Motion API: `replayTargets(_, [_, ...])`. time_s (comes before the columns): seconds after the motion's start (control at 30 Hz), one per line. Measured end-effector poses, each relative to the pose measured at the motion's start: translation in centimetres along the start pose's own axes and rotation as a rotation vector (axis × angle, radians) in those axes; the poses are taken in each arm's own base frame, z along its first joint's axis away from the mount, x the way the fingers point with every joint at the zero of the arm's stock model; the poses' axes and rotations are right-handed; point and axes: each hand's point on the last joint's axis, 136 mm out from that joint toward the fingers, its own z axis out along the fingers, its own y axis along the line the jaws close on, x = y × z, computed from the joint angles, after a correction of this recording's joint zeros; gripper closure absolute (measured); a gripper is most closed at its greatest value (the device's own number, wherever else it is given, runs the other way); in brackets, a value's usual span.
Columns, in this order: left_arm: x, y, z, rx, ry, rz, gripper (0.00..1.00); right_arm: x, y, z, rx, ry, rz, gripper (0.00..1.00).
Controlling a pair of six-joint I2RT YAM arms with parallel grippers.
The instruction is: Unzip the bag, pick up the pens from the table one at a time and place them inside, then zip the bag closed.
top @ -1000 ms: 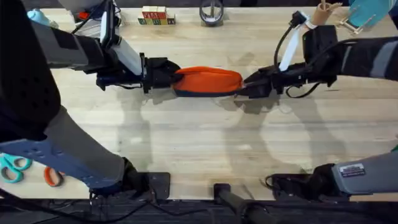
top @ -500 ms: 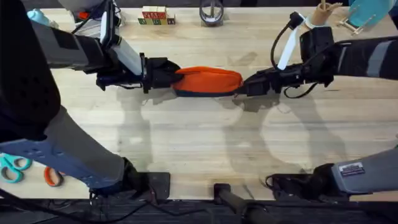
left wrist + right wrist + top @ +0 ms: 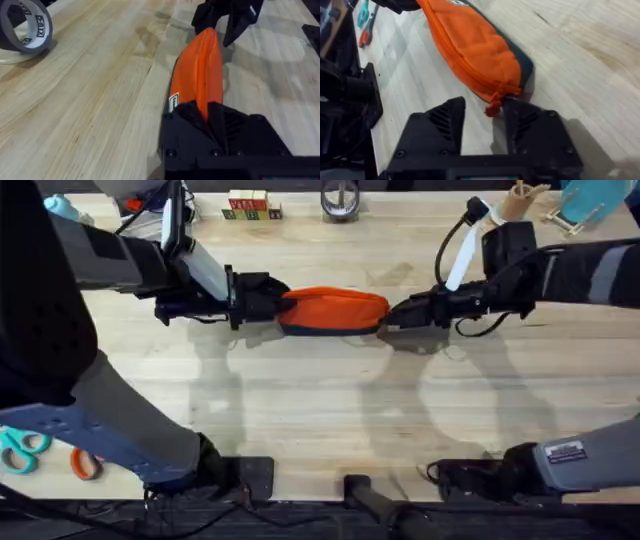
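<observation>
**Two claws at opposite ends of a shut pouch**

Both claws sit at the ends of the bag, which lies flat on the table with its zipper line running from one claw to the other and, as far as the wrist views show, closed along its whole length.

Left claw: clamped on the near end of the bag, with orange fabric pinched between its fingers in the left wrist view. It appears to be anchoring the pouch.

Right claw: its fingers stand apart, and the small orange zipper pull hangs in the gap between them, just ahead of the fingertips. It grips nothing yet.

No pens can be made out on the table near either claw, so I judge this to be the final zipping stage, or a check of the pull.

Risks from here:
- The pull is small and floppy. If the right claw closes slightly off line, it could pinch the fabric corner instead, or nothing.
- If the right claw hauls on the tab while the left claw's hold is shallow, the bag may slide or twist rather than the slider moving.
</observation>
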Motion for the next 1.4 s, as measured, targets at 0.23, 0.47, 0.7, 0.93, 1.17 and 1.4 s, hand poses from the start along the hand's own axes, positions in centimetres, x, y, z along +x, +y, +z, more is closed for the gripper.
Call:
replayTargets(0.23, [0.0, 0.0, 0.0, 0.000, 0.000, 0.000, 0.960, 0.0, -0.1, 0.0, 0.007, 0.002, 0.001, 0.741])
replayTargets(0.47, [0.0, 0.0, 0.0, 0.000, 0.000, 0.000, 0.959, 0.0, -0.1, 0.0, 0.006, 0.003, 0.001, 0.865])
replayTargets(0.7, [0.0, 0.0, 0.0, 0.000, 0.000, 0.000, 0.959, 0.1, -0.1, 0.0, 0.005, 0.003, 0.004, 0.970])
replayTargets(0.93, [0.0, 0.0, 0.0, 0.000, 0.000, 0.001, 0.959, 0.1, -0.1, 0.0, 0.005, 0.003, 0.009, 0.970])
replayTargets(1.17, [0.0, 0.0, 0.0, 0.000, 0.000, 0.001, 0.959, -0.2, -0.2, -0.2, 0.009, -0.001, 0.063, 0.970])
replayTargets(1.4, [0.0, 0.1, 0.0, -0.001, 0.001, 0.004, 0.959, -1.4, -0.5, -1.4, 0.034, -0.036, 0.081, 0.971])
